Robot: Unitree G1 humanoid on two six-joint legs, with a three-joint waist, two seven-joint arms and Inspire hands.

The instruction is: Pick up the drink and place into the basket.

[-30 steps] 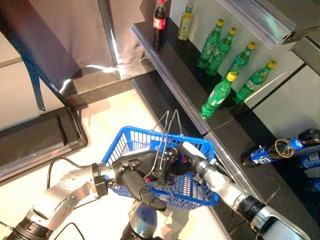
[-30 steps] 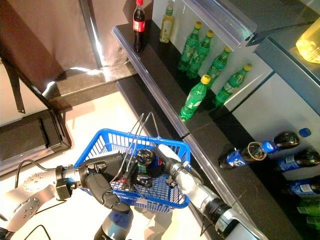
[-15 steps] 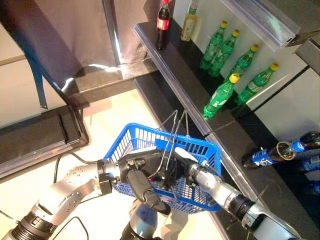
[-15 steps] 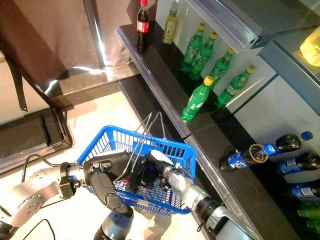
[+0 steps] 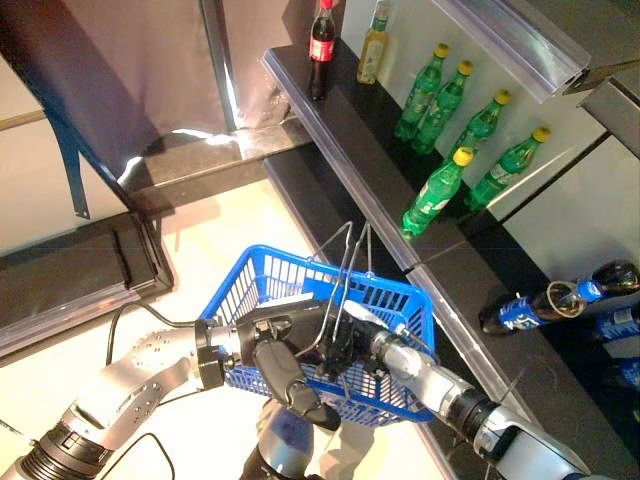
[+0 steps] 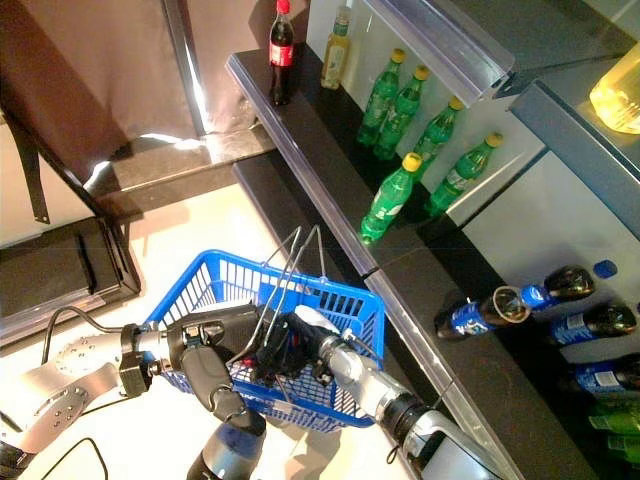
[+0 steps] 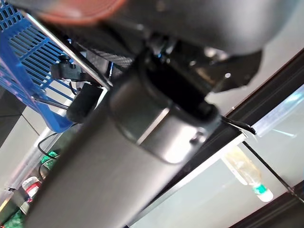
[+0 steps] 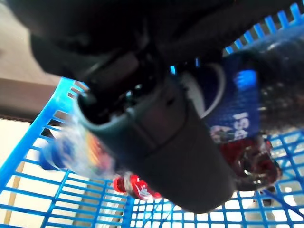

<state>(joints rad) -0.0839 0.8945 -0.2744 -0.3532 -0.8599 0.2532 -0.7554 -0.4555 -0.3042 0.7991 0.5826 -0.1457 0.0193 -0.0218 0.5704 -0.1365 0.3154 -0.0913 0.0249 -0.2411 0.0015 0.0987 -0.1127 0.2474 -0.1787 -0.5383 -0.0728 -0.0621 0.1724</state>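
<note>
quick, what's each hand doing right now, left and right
Left hand: closed on the wire handles of the blue plastic basket.
Right hand: down inside the basket, letting go of a dark blue-labelled drink bottle.

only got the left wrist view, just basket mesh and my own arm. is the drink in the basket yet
Observer: The right hand is down inside the blue basket, letting go of a dark blue-labelled bottle.
Operator: anything already in there
Observer: Yes, the right wrist view shows a red-capped bottle lying on the basket floor.
Operator: who's holding the basket
Observer: The left hand grips its wire handles from the basket's side.
</note>
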